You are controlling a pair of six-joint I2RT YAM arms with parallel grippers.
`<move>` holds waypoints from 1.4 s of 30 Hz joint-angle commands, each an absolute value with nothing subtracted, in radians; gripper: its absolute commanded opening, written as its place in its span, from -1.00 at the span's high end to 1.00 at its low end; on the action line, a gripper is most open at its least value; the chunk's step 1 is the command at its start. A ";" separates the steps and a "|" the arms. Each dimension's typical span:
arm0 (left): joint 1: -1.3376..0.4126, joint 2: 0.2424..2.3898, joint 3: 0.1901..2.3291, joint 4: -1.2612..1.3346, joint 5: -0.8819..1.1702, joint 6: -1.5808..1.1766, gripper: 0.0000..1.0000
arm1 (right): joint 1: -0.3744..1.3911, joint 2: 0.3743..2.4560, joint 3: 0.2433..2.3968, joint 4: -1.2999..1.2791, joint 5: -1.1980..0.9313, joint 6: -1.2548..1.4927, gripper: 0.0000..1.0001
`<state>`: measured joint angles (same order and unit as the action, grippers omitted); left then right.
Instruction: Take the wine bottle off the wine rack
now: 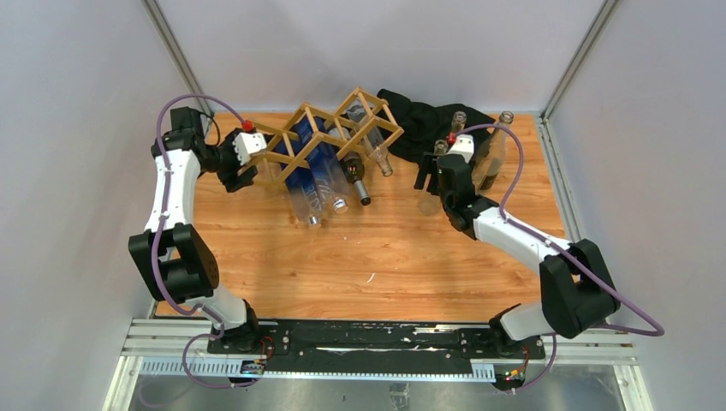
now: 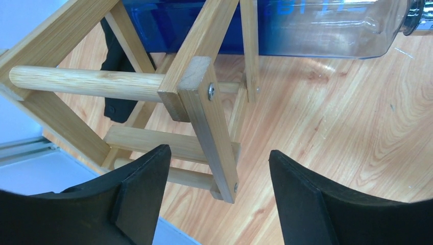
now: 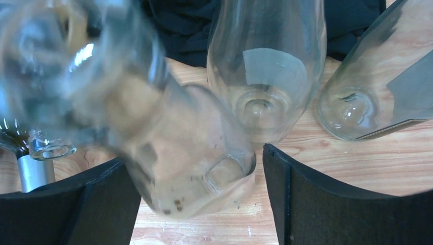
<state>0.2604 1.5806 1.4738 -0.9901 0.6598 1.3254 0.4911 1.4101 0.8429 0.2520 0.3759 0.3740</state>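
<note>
The light wooden lattice wine rack (image 1: 330,137) stands at the back left and holds several bottles: two blue ones (image 1: 304,167), a dark one (image 1: 355,175) and a clear one (image 1: 377,154). My left gripper (image 1: 244,169) is open at the rack's left end. In the left wrist view its fingers (image 2: 218,151) straddle an end slat (image 2: 209,127) without touching it, with a blue bottle (image 2: 306,25) above. My right gripper (image 1: 431,181) is open. A blurred clear bottle (image 3: 189,153) sits between its fingers (image 3: 194,155), on the table.
A black cloth (image 1: 419,116) lies behind the rack's right end. Three clear bottles (image 1: 501,137) stand at the back right, and two of them (image 3: 265,76) are just beyond my right fingers. Grey walls close in the wooden table (image 1: 385,257) on three sides.
</note>
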 commanded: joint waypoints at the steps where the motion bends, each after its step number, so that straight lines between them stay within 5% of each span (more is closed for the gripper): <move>1: 0.267 1.575 1.528 -1.002 0.670 1.292 -0.59 | 0.514 1.331 0.838 0.227 0.428 0.392 -0.71; 10: 0.266 1.581 1.650 -1.002 0.683 1.124 -0.98 | 0.590 1.097 0.846 0.023 0.451 0.424 -0.78; 16: 0.267 1.537 1.685 -1.000 0.733 1.011 -1.00 | 0.700 1.077 0.953 -0.109 0.470 0.435 -0.80; 28: 0.267 1.528 1.831 -1.000 0.715 0.662 -1.00 | 0.861 1.578 1.422 -0.253 0.069 0.450 -0.88; 42: 0.266 1.461 1.715 -1.000 0.791 0.629 -1.00 | 0.838 1.941 1.686 -0.285 -0.047 0.498 -0.99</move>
<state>0.2607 1.5078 1.7432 -0.9970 0.7441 0.6388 0.8562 1.9011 1.6306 -0.2638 -0.0013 0.4671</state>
